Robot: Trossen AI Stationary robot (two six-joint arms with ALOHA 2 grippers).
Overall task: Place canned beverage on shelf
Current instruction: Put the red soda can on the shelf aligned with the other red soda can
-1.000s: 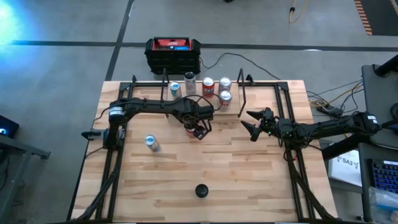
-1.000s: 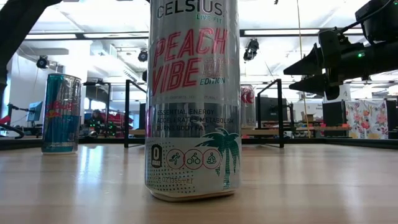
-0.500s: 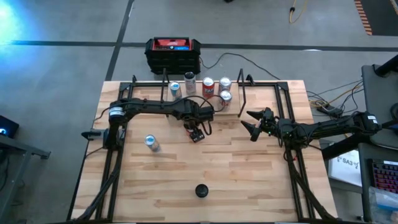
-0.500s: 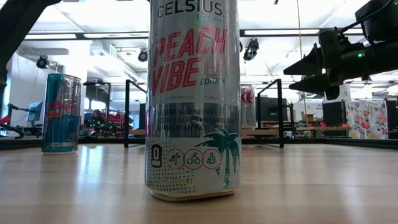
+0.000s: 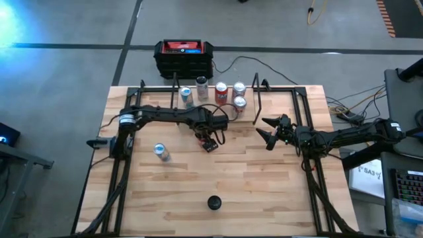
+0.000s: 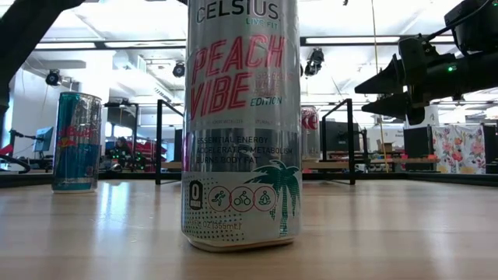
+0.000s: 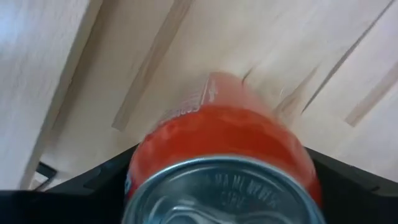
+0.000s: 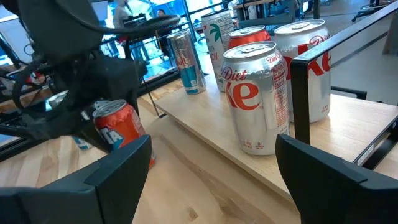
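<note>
Five cans already stand on the shelf. The left gripper, just in front of it, has an orange can between its fingers; whether they grip, I cannot tell. The right gripper waits with its fingers spread.

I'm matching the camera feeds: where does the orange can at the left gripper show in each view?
High view: orange aluminium can, centre, under the left gripper.
Low view: not visible.
Left wrist view: fills the lower centre.
Right wrist view: left of centre.
Shared landmark: light-wood shelf.
</note>
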